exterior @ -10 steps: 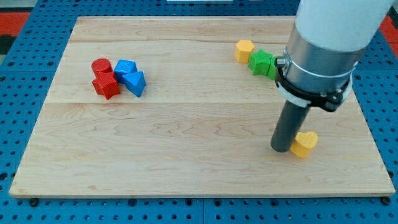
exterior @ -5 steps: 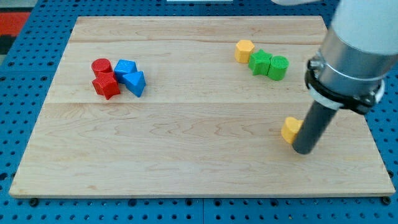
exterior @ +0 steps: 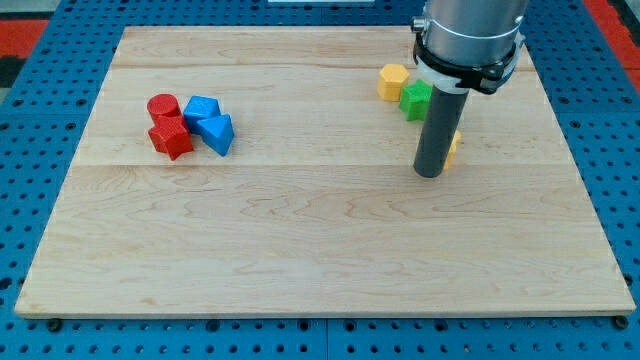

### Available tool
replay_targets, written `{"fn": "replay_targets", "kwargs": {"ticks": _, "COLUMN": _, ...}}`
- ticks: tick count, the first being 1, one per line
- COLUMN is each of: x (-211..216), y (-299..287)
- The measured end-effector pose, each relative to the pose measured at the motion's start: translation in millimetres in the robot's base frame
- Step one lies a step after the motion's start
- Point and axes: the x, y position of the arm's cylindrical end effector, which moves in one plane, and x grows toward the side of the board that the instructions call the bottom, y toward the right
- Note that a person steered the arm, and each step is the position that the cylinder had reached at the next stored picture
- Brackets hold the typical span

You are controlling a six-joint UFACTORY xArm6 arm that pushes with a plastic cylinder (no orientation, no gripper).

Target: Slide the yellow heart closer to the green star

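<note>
My tip (exterior: pixel 429 173) rests on the wooden board (exterior: pixel 300 240) at the view's upper right. The yellow heart (exterior: pixel 454 149) shows only as a sliver at the rod's right edge, touching or nearly touching the rod. The green star (exterior: pixel 414 99) sits just above, partly covered by the rod. A second green block that stood right of the star is hidden behind the arm. A yellow hexagon-like block (exterior: pixel 393 80) lies to the upper left of the star.
A cluster at the view's left holds a red cylinder (exterior: pixel 163 105), a red star (exterior: pixel 171 138) and two blue blocks (exterior: pixel 202 108) (exterior: pixel 217 133). A blue pegboard (exterior: pixel 620 150) surrounds the board.
My tip moved from the lower right up and left. The yellow heart went with it, up the board to just below the green blocks. The other blocks have not moved.
</note>
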Motion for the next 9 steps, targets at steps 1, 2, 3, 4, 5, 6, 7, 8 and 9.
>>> {"fn": "replay_targets", "kwargs": {"ticks": 1, "x": 0, "y": 1}}
{"fn": "replay_targets", "kwargs": {"ticks": 2, "x": 0, "y": 2}}
{"fn": "replay_targets", "kwargs": {"ticks": 3, "x": -7, "y": 4}}
{"fn": "replay_targets", "kwargs": {"ticks": 4, "x": -23, "y": 4}}
{"fn": "replay_targets", "kwargs": {"ticks": 5, "x": -37, "y": 4}}
{"fn": "replay_targets", "kwargs": {"ticks": 6, "x": -20, "y": 0}}
{"fn": "replay_targets", "kwargs": {"ticks": 7, "x": -9, "y": 20}}
{"fn": "replay_targets", "kwargs": {"ticks": 8, "x": -21, "y": 64}}
{"fn": "replay_targets", "kwargs": {"ticks": 9, "x": -35, "y": 48}}
